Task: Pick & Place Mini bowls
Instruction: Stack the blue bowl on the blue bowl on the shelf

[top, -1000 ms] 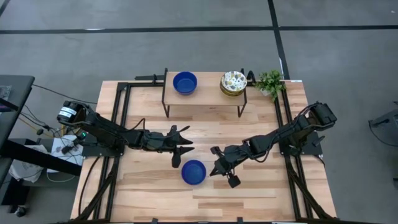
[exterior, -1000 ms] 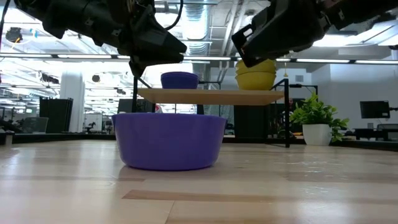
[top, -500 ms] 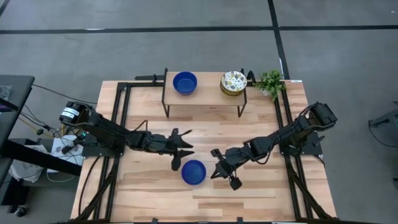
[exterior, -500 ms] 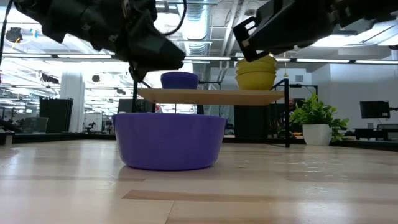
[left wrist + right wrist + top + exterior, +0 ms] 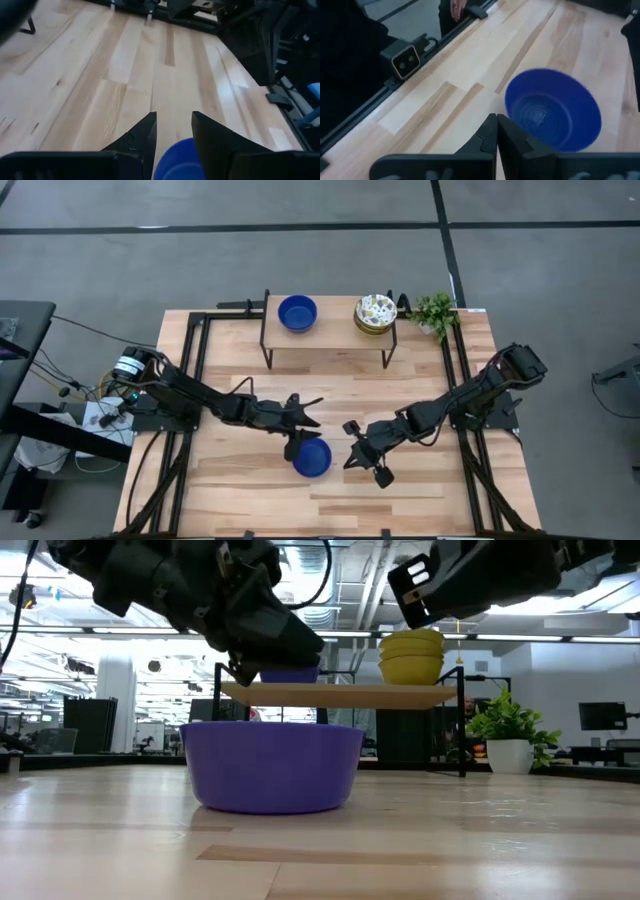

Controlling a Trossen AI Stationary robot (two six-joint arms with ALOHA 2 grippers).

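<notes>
My left gripper (image 5: 300, 430) has moved over the blue bowl (image 5: 312, 457) near the table's (image 5: 420, 500) front edge, fingers open, touching nothing. My right gripper (image 5: 354, 448) sits beside it, closed, empty.

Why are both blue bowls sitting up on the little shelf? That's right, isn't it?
Not quite. Only one blue bowl is on the little shelf; the other blue bowl sits down on the table, between the two robot hands. The high view shows it.

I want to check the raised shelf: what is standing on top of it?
On the wooden shelf stand a blue mini bowl and a stack of patterned mini bowls. How many bowls the stack holds cannot be told.
</notes>
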